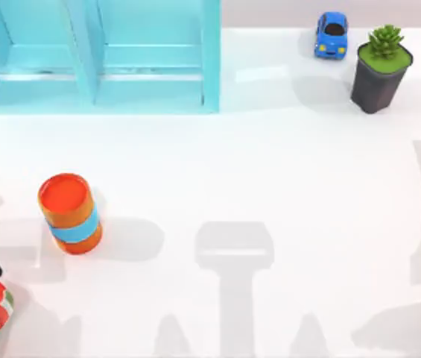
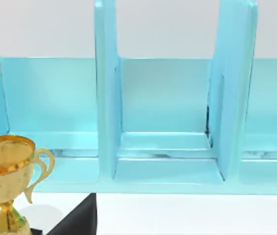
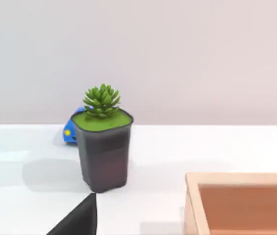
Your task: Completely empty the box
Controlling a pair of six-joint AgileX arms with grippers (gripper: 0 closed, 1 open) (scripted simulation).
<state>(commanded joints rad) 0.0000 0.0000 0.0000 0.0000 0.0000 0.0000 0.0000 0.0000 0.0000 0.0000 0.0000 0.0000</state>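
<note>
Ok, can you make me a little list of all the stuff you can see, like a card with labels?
shelf: blue shelf, far left of the table, its compartments look empty
can: orange can with a blue band, upright, on the left side
car: blue car, far right area
plant: plant in a dark pot, beside the car
trophy: gold trophy, upright, in front of the shelf
box: wooden box, near the plant, no contents visible in the part seen
</note>
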